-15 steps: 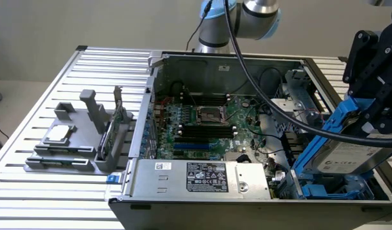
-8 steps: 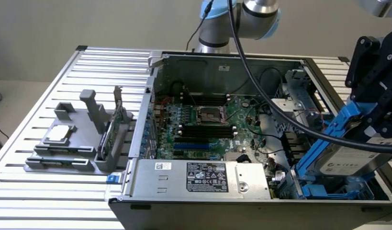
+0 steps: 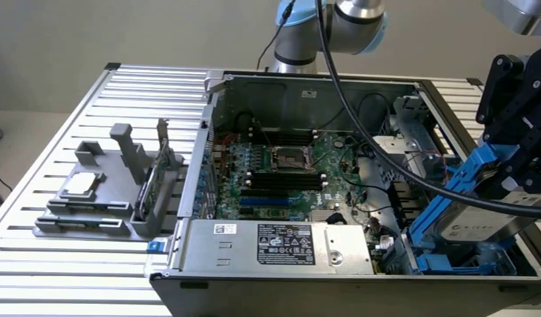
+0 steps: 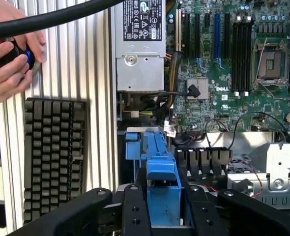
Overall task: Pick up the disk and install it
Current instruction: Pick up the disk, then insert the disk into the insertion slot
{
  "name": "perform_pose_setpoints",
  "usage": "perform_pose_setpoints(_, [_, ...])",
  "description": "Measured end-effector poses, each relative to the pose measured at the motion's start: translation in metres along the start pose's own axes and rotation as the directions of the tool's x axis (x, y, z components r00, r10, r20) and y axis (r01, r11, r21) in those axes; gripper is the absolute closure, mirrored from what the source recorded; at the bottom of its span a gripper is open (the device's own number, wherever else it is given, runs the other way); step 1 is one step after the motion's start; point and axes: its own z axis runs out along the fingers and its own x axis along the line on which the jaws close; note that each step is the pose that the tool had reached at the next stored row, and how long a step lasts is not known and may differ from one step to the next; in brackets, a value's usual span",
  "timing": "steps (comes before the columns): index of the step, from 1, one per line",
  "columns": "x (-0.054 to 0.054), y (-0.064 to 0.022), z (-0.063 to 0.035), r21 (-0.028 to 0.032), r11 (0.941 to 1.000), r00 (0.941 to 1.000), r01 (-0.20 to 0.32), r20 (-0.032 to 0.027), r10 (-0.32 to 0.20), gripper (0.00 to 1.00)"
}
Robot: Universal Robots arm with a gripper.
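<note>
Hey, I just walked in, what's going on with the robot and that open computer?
The robot arm's gripper is clamped on the disk, a silver drive in a blue carrier. It holds the disk tilted over the drive bay at the exterior view's right of the open computer case; the disk is not seated yet. In the wrist view, a person's hands are near a keyboard.

I am holding the arm (image 3: pixel 336 30) arched over from its base at the back, with the wrist (image 3: pixel 521 13) sitting high at the exterior view's right. The gripper (image 3: pixel 512 178) is pointing almost straight down, and its two black fingers (image 4: pixel 135 211) are pinching the disk (image 3: pixel 473 224) by its blue carrier (image 4: pixel 162 172).
</note>
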Motion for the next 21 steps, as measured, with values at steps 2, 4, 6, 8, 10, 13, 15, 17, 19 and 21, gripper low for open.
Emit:
perform_pose_setpoints(2, [0.0,-0.0015,0.0001,-0.0001,1.0,1.0,0.002,0.0045,-0.002,0.67])
perform_pose_setpoints(4, [-0.0001,-0.0024,0.0001,-0.0002,1.0,1.0,0.003,0.0071,-0.003,0.67])
perform_pose_setpoints(6, [-0.0001,-0.0024,0.0001,-0.0003,1.0,1.0,0.003,0.0072,-0.003,0.67])
perform_pose_setpoints(8, [-0.0001,-0.0025,0.0002,-0.0006,1.0,1.0,0.003,0.0074,-0.003,0.67])
perform_pose_setpoints(10, [-0.0001,-0.0025,0.0001,-0.0006,1.0,1.0,0.003,0.0073,-0.003,0.67])
perform_pose_setpoints(13, [-0.0001,-0.0025,0.0002,-0.0006,1.0,1.0,0.003,0.0073,-0.003,0.67])
perform_pose_setpoints(15, [-0.0001,-0.0025,0.0001,-0.0006,1.0,1.0,0.003,0.0073,-0.003,0.67])
perform_pose_setpoints(17, [-0.0001,-0.0025,0.0002,-0.0006,1.0,1.0,0.003,0.0074,-0.003,0.67])
perform_pose_setpoints(19, [-0.0001,-0.0025,0.0002,-0.0006,1.0,1.0,0.003,0.0073,-0.003,0.67])
perform_pose_setpoints(21, [-0.0001,-0.0025,0.0002,-0.0006,1.0,1.0,0.003,0.0074,-0.003,0.67])
